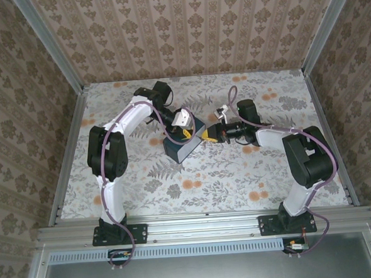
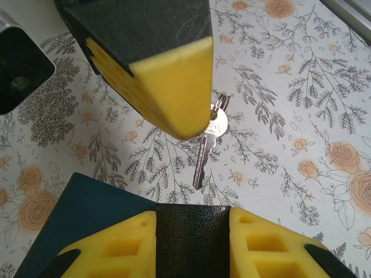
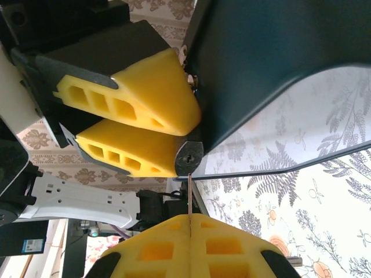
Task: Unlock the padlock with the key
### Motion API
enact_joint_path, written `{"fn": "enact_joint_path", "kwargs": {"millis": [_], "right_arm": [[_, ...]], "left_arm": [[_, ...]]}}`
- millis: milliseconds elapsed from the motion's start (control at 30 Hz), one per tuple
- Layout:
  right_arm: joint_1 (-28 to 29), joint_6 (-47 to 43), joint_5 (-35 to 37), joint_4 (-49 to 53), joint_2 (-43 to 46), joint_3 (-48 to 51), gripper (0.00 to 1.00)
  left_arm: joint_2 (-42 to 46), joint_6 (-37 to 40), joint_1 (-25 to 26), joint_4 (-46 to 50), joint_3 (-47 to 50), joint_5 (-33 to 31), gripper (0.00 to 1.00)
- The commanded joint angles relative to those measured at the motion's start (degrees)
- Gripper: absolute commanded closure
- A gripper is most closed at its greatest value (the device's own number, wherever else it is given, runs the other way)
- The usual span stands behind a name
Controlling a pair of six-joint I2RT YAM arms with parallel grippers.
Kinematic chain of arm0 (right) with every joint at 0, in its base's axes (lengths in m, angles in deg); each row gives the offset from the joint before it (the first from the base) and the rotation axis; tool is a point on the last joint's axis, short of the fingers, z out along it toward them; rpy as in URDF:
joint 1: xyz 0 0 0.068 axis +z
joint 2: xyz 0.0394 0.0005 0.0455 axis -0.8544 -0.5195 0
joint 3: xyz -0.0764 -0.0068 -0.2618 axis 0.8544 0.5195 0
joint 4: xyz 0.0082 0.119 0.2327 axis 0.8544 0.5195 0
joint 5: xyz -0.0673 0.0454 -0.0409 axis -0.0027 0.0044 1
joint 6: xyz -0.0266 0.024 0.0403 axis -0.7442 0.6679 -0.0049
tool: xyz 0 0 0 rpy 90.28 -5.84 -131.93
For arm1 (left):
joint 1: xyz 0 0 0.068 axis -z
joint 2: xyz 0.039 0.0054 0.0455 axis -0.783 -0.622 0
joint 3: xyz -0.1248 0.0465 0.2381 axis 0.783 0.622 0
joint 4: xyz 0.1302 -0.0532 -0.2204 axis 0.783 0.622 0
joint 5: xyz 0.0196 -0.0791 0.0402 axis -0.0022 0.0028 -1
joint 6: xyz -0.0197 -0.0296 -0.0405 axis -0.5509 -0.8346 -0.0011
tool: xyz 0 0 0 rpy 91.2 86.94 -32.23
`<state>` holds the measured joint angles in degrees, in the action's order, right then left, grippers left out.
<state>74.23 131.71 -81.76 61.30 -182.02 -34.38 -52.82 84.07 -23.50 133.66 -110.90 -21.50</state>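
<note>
The padlock (image 2: pixel 191 243), black and speckled, is clamped between the yellow fingers of my left gripper (image 2: pixel 192 213). In the right wrist view its keyhole face (image 3: pixel 189 157) points at me. My right gripper (image 3: pixel 189 219) is shut on the key (image 3: pixel 189 194), seen edge-on as a thin strip. The key's tip stands just under the keyhole, outside it. From the left wrist the key (image 2: pixel 204 156) points blade-first at the padlock with a small gap, its ring (image 2: pixel 219 104) behind it. From above, my left gripper (image 1: pixel 184 134) and right gripper (image 1: pixel 208 135) meet over the blue box (image 1: pixel 181 149).
The blue box (image 3: pixel 266 69) sits tight beside the padlock and my left fingers (image 3: pixel 139 110). Floral table cover (image 1: pixel 238 173) lies open in front and to the right. Aluminium rails (image 1: pixel 66 152) and wallpapered walls close in the table.
</note>
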Motion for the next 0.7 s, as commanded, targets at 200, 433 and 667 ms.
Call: {"fn": "enact_joint_path", "kwargs": {"millis": [200,433,667], "right_arm": [[0.1,-1.1,-1.2,-0.1,-1.3,-2.5,1.00],[0.2,-0.5,-1.0,-0.6,-1.7,-2.5,1.00],[0.7,0.2,-1.1,-1.6,-1.8,-2.8,1.00]], "left_arm": [[1.4,2.0,-0.3,3.4,0.7,1.6,0.81],[1.3,1.7,-0.2,3.5,0.4,1.7,0.81],[1.4,1.7,-0.2,3.5,0.5,1.7,0.81]]}}
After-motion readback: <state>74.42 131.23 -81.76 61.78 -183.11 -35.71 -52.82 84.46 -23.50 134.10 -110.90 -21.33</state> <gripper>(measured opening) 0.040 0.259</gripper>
